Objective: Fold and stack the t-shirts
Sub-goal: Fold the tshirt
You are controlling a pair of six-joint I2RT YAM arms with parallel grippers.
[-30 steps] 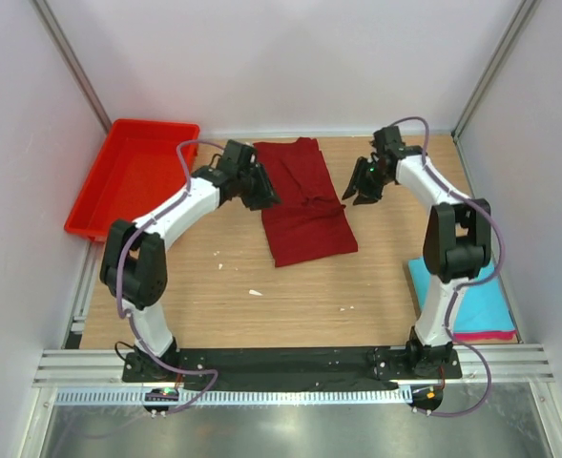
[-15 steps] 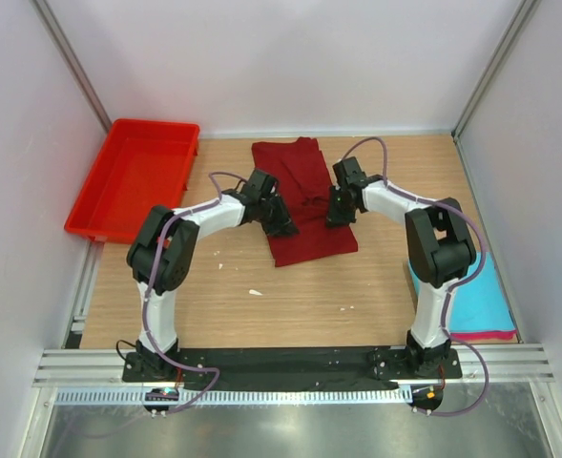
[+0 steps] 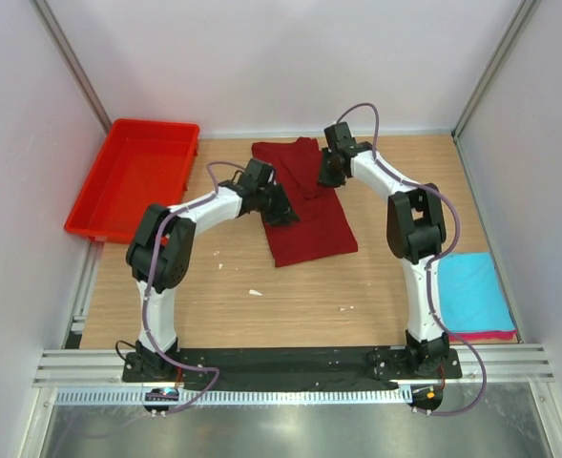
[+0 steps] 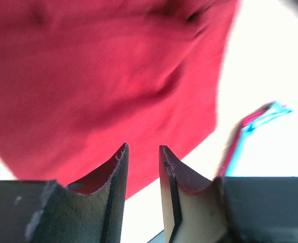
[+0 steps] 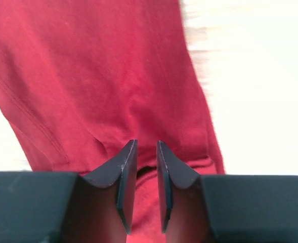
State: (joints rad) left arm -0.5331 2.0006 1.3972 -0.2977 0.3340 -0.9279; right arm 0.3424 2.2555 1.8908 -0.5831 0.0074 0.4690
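1. Dark maroon t-shirt (image 3: 309, 229) of soft cloth lies flat on the wooden desk (image 3: 261, 315), beneath and between the two claws. Its long axis runs from the back wall toward the arm bases, with the near end swung slightly right. Which end is the neck I cannot tell.
2. The right claw (image 3: 328, 177) sits on the far right part of the maroon t-shirt. In its wrist view the fingers (image 5: 126, 172) are almost together, red cloth fills the slit, but no fold is pinched yet.
3. The left claw (image 3: 282, 214) hovers over the shirt's middle, jaws narrowly parted. Whether cloth is caught between them I cannot tell.
4. A folded turquoise blue t-shirt (image 3: 467, 291) lies on a pink t-shirt (image 3: 486, 336), well apart from the right claw and nearer that arm's base. A bright red plastic tray (image 3: 118, 181) lies well left of the left claw.
5. Half a second earlier the right claw was midway along the shirt's right edge, and it is now farther back. The left claw has moved lower and a little across.
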